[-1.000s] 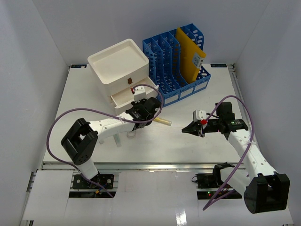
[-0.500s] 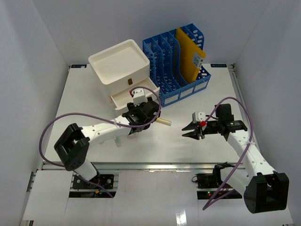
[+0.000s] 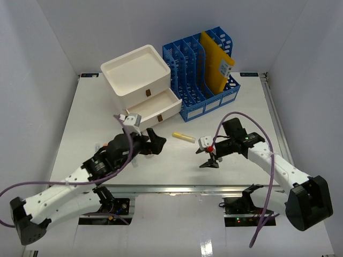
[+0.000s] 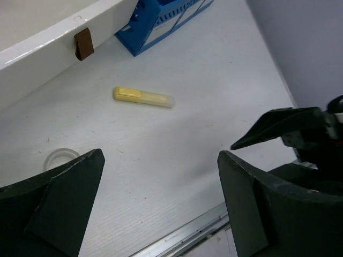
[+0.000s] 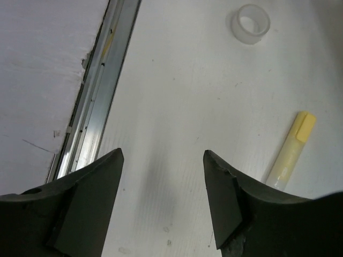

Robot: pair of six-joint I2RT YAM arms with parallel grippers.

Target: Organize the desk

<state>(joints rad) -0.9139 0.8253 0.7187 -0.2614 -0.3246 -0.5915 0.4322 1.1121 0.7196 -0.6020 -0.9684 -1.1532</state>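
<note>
The desk (image 3: 91, 118) is a white tabletop with a metal rail (image 3: 177, 188) along its front edge. A yellow marker (image 3: 183, 137) lies on it, in front of the white drawer box (image 3: 134, 72), whose lower drawer (image 3: 155, 110) stands pulled out. My left gripper (image 3: 155, 141) hovers just left of the marker, open and empty. In the left wrist view the marker (image 4: 143, 97) lies ahead of the left gripper (image 4: 161, 155). My right gripper (image 3: 206, 158) is open and empty, right of and nearer than the marker (image 5: 292, 150), low over the desk (image 5: 187, 80).
A blue file rack (image 3: 206, 69) with a yellow folder (image 3: 216, 61) stands at the back, right of the drawer box. A clear tape ring (image 5: 253, 22) lies on the desk near the left arm, seen also as the tape ring (image 4: 60, 157). White walls enclose three sides.
My left arm has pulled back from the drawer toward the near left and its jaws have opened. My right arm has swung left and nearer the front edge, its jaws opening. The marker has not moved.
</note>
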